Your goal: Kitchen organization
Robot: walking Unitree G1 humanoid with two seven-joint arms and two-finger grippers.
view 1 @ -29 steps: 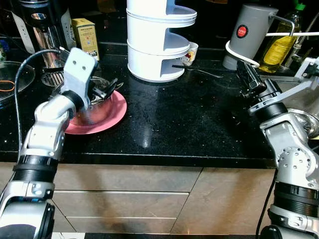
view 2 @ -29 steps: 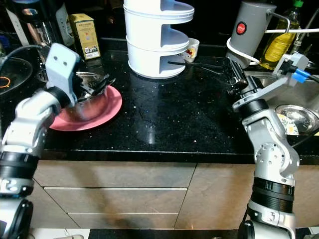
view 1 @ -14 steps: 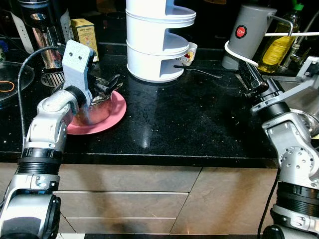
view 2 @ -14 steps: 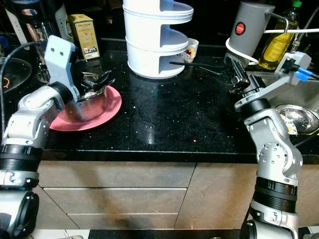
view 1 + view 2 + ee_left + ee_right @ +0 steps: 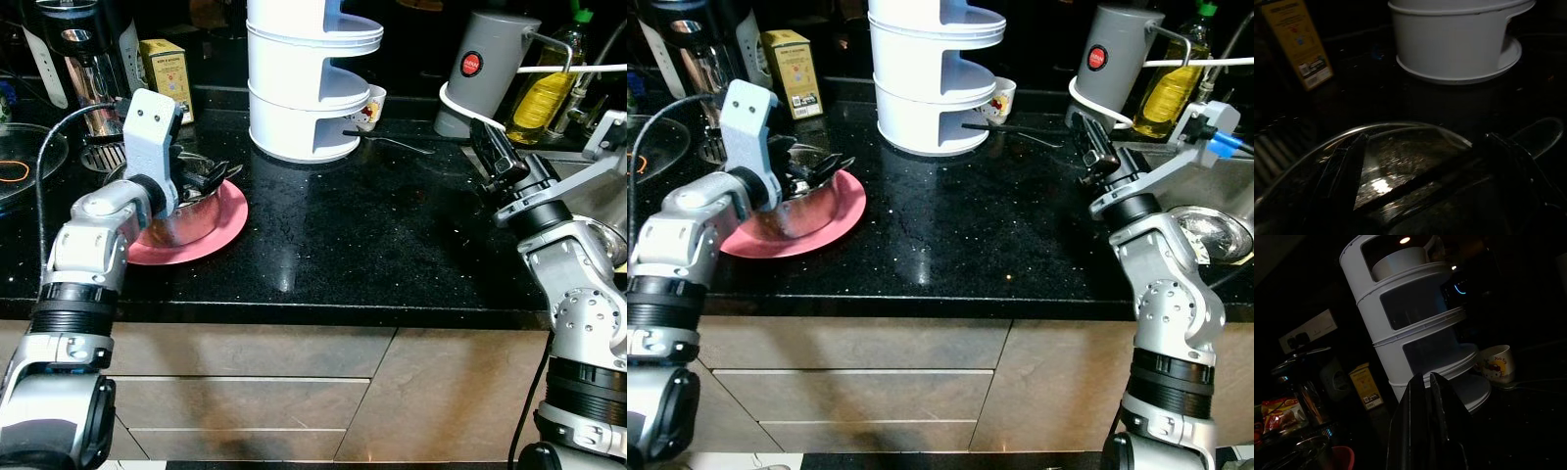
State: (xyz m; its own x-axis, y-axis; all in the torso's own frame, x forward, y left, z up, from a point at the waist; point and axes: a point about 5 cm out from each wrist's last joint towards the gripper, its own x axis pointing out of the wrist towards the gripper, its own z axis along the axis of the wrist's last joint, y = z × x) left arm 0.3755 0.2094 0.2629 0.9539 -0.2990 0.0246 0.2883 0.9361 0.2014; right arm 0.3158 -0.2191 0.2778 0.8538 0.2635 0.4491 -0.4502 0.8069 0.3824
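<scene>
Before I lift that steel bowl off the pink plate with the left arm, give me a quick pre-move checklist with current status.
1. Left gripper at the steel bowl: ok, its fingers are open over the top of it.
2. Grip closed on the rim: not ok, the fingers are spread in the left wrist view.
3. Bowl seated on the pink plate: ok.
4. Bowl empty: cannot tell, the inside is dark.
5. White tiered rack out of the lift path: ok, it stands apart behind the plate.
6. Right gripper out of the way: ok, shut and empty near the sink side.
</scene>
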